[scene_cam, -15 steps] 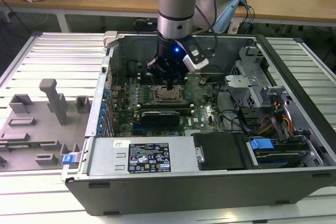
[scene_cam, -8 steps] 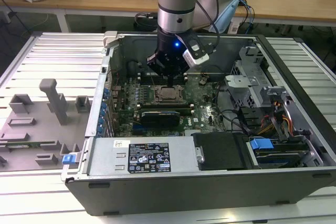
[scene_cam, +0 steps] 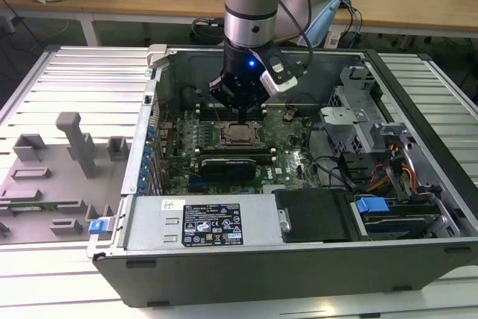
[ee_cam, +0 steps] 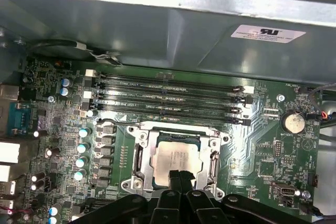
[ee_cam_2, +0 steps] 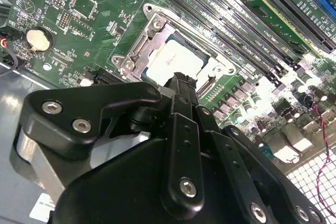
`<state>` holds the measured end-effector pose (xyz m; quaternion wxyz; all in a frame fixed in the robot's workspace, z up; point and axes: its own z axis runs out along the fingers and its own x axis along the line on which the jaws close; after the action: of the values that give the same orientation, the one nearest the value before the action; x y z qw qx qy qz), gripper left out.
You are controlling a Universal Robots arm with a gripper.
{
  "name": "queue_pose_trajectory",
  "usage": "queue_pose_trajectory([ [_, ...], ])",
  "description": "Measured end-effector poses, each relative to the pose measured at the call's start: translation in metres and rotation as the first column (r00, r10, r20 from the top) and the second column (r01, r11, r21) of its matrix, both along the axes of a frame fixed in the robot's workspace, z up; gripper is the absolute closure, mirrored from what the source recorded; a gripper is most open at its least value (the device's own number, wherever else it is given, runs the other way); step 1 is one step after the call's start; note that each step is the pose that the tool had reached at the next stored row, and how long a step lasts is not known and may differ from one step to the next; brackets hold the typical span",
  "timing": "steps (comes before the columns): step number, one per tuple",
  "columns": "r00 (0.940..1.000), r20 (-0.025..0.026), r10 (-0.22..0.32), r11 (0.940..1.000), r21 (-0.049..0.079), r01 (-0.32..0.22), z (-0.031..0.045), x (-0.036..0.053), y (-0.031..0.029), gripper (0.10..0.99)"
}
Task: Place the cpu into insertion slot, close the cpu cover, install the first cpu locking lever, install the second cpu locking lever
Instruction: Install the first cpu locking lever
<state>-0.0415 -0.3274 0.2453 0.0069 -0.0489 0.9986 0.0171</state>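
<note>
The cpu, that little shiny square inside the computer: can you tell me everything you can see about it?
The cpu is a small, flat square with a pale silvery-beige top that looks like metal. It lies level in the insertion slot on the green motherboard. The silvery cpu cover frames it, and its top shows through the cover's window. The gripper, tips shut together, hangs over one edge of it. Whether they touch it cannot be told.
</note>
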Motion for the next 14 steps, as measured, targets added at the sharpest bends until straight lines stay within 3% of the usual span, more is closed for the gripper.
queue_pose_trajectory([
  [6,1.0,-0.0002,0.0,1.0,0.0,0.0,0.0008,0.0,-0.0001,0.98],
  [9,1.0,-0.0001,0.0,1.0,0.0,0.0,0.0108,0.0,0.0,0.98],
  [14,1.0,0.0,0.0,1.0,0.0,0.0,0.0121,-0.0007,0.0,0.98],
])
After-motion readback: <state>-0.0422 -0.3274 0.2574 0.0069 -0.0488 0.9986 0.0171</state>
